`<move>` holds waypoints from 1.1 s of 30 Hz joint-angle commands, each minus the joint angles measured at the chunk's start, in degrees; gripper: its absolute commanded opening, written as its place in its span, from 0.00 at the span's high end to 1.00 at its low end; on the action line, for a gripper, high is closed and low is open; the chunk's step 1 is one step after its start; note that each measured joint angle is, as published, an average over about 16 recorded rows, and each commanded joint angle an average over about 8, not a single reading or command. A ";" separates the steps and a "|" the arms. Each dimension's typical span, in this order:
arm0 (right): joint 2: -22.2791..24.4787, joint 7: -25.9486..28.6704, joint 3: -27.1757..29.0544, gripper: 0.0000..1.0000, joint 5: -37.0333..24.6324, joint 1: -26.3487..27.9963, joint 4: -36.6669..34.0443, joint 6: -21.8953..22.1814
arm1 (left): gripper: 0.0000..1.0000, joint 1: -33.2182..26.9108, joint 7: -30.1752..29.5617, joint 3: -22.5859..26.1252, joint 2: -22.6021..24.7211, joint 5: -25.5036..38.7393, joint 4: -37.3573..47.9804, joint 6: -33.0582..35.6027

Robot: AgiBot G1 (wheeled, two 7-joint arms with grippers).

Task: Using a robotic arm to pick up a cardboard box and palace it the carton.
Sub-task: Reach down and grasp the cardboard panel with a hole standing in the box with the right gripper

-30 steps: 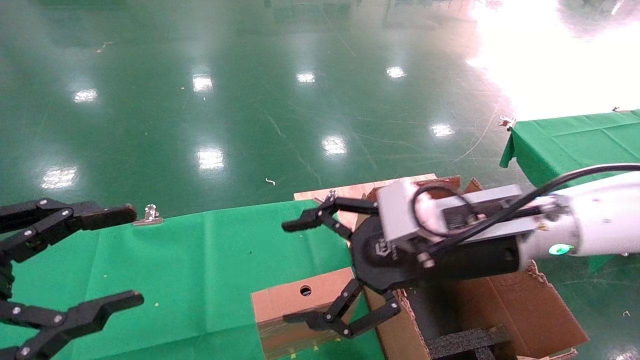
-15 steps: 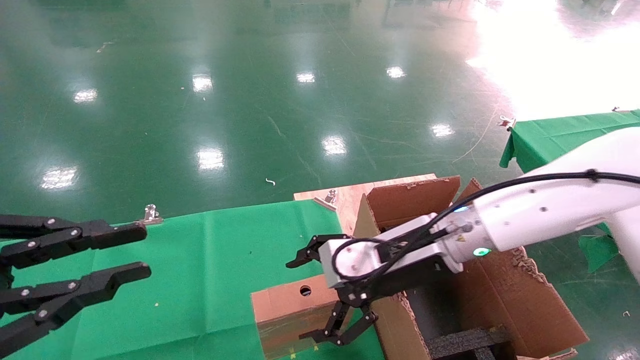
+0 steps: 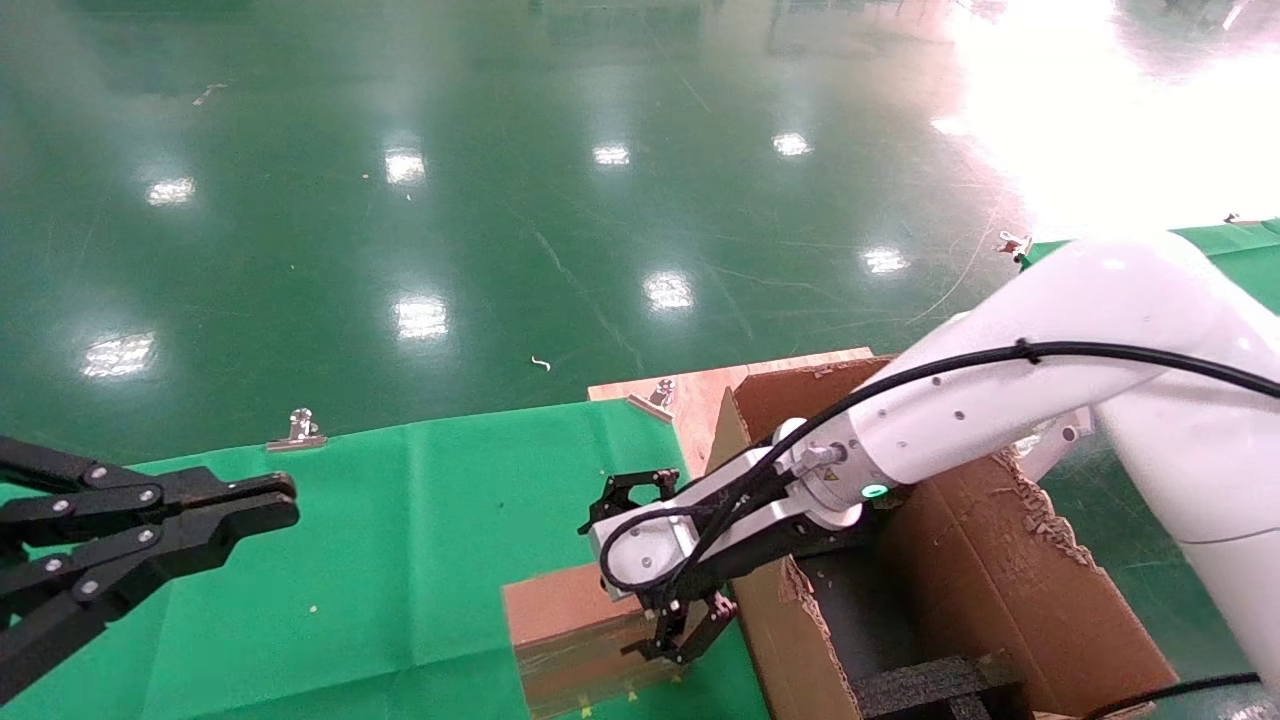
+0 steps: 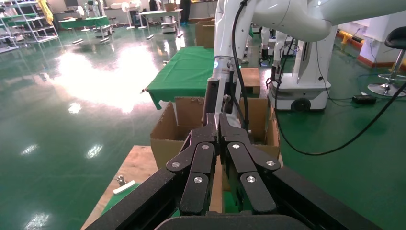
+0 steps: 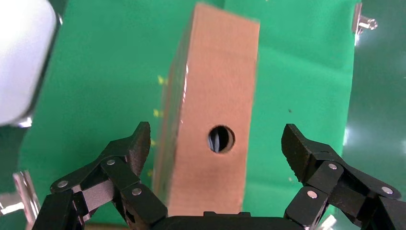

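Head view shows the cardboard box (image 3: 570, 625) lying flat on the green tabletop (image 3: 400, 540), just beside the carton's (image 3: 960, 600) near wall. One edge of the box carries clear tape. In the right wrist view the cardboard box (image 5: 210, 120) sits between the two fingers, a round hole in its upper face, and neither finger (image 5: 131, 151) touches its sides.

Directly above the cardboard box is the right gripper (image 3: 655, 570) of the robotic arm (image 3: 1000, 400), pointing down with its fingers spread to either side of the box. A looped black cable and a white camera block sit just behind the gripper, and a green ring light glows on the wrist over the carton's wall.

Right of the cardboard box, the carton stands open, with ragged flap edges and a black foam block (image 3: 930, 685) inside. Beyond the carton a bare wooden board (image 3: 690, 395) sticks out from under the cloth, with a metal clip (image 3: 655, 395) on it. A second clip (image 3: 297, 430) sits on the tabletop's far edge, well apart from the box.

Far to the left of the cardboard box, the left gripper (image 3: 270, 505) hangs over the tabletop with its fingers pressed together.
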 commanded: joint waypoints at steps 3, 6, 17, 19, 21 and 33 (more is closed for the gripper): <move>-0.94 0.28 -1.31 0.09 -2.43 0.73 0.91 -0.02 | 0.00 0.00 0.00 0.01 0.00 -0.01 0.00 0.00; -1.23 0.21 -1.83 0.43 -3.08 0.97 1.14 -0.14 | 0.00 0.00 0.01 0.02 -0.01 -0.01 0.00 -0.01; -1.63 -0.07 -2.92 1.00 -4.70 1.62 1.83 -0.22 | 0.00 0.01 0.02 0.02 -0.01 -0.02 0.01 -0.03; -1.59 -0.06 -2.84 1.00 -4.57 1.59 1.78 -0.22 | 0.00 0.01 0.02 0.02 -0.01 -0.03 0.01 -0.03; -1.56 -0.05 -2.76 1.00 -4.45 1.55 1.72 -0.23 | 0.00 0.01 0.02 0.02 -0.01 -0.04 0.01 -0.03; -1.42 0.03 -2.46 1.00 -3.97 1.34 1.52 -0.23 | 0.00 0.01 0.02 0.02 -0.01 -0.04 0.01 -0.03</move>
